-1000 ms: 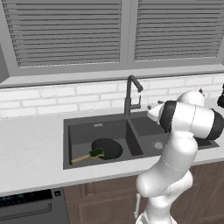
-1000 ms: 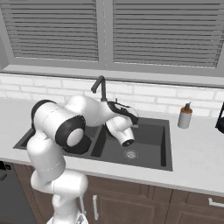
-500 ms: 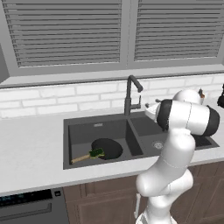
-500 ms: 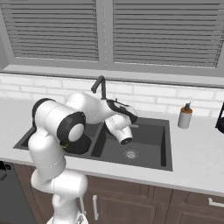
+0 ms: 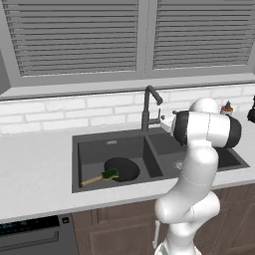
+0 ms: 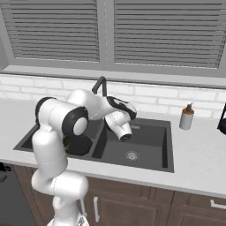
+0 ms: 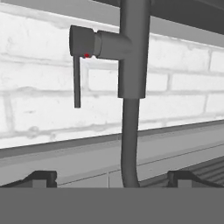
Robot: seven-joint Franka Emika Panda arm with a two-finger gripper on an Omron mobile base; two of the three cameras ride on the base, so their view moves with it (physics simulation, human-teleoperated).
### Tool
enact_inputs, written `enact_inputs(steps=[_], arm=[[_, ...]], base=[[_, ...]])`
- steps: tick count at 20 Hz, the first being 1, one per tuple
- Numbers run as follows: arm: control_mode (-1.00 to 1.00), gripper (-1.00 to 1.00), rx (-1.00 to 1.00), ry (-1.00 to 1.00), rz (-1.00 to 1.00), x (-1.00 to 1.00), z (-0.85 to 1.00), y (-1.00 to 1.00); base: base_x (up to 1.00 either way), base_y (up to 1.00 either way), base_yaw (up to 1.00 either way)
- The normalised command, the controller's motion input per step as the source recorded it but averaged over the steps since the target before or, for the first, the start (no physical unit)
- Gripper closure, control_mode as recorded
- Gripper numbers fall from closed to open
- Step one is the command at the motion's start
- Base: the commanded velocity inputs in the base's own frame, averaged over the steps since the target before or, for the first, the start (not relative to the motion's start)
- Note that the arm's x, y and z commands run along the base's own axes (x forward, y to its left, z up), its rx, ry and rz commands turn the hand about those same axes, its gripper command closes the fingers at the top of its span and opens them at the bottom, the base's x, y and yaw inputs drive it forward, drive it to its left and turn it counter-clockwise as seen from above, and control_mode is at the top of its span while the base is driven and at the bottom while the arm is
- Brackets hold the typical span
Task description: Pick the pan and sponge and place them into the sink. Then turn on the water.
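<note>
Dark faucet (image 7: 131, 87) dead ahead between jaws (spread apart), untouched.

No readable text, labels, brands or numbers are showing anywhere. Faucet (image 7: 131, 65) is carrying just a small red dot, no lettering.

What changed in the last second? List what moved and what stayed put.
The arm has swung its hand closer to the faucet, whose lever now hangs just ahead of the open fingers. Nothing was gripped or released. The pan and sponge stayed in the sink; no water runs.
</note>
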Motion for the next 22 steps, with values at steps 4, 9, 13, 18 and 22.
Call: enact_inputs(steps=[4, 9, 13, 18, 22], arm=[[-1.0, -1.0, 0.0, 0.1, 0.0, 0.45, -0.29, 0.0], [-1.0, -1.0, 0.0, 0.12, 0.0, 0.51, -0.33, 0.0], [-1.0, -1.0, 0.02, 0.03, 0.01, 0.48, -0.11, 0.0], [-1.0, -1.0, 0.05, 0.0, 0.01, 0.46, -0.08, 0.0], [-1.0, -1.0, 0.02, 0.0, 0.01, 0.44, -0.27, -0.13]], base=[[0.0, 0.0, 0.0], [0.0, 0.0, 0.0], [0.0, 0.0, 0.0], [0.0, 0.0, 0.0], [0.0, 0.0, 0.0]])
